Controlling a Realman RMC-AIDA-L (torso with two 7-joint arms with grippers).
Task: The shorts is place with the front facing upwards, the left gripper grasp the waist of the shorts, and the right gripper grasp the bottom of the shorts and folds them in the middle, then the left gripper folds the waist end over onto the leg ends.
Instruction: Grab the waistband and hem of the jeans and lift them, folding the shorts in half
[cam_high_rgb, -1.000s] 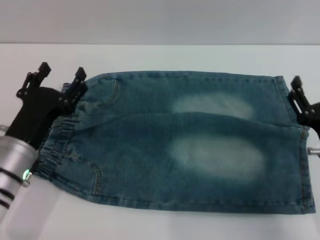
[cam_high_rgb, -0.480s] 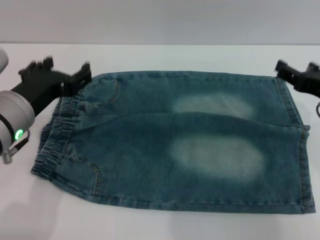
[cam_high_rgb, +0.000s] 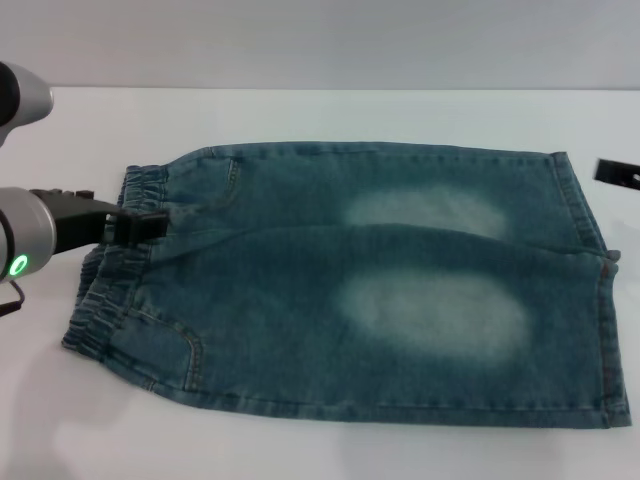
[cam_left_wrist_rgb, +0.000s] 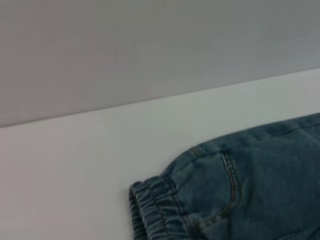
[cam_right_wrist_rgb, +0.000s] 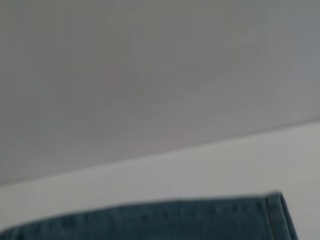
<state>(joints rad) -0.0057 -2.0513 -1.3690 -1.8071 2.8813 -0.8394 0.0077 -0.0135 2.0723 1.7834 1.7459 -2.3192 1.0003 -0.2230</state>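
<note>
The shorts (cam_high_rgb: 350, 285) look soft and floppy. The left gripper (cam_high_rgb: 150, 223) hovers over the waist (cam_high_rgb: 110, 290), a good place to grab; it's open.

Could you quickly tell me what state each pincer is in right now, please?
Left pincer: over the waistband of the shorts; open.
Right pincer: only an edge shows; open or shut cannot be told.

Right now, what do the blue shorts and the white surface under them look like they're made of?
The blue shorts look like washed denim: mottled blue weave, pale faded patches on both legs, contrast stitching along the pocket seams, and a gathered, probably elastic waistband. The white table looks smooth and matte, with no visible grain; possibly laminate or painted board, but the look leaves that open.
</note>
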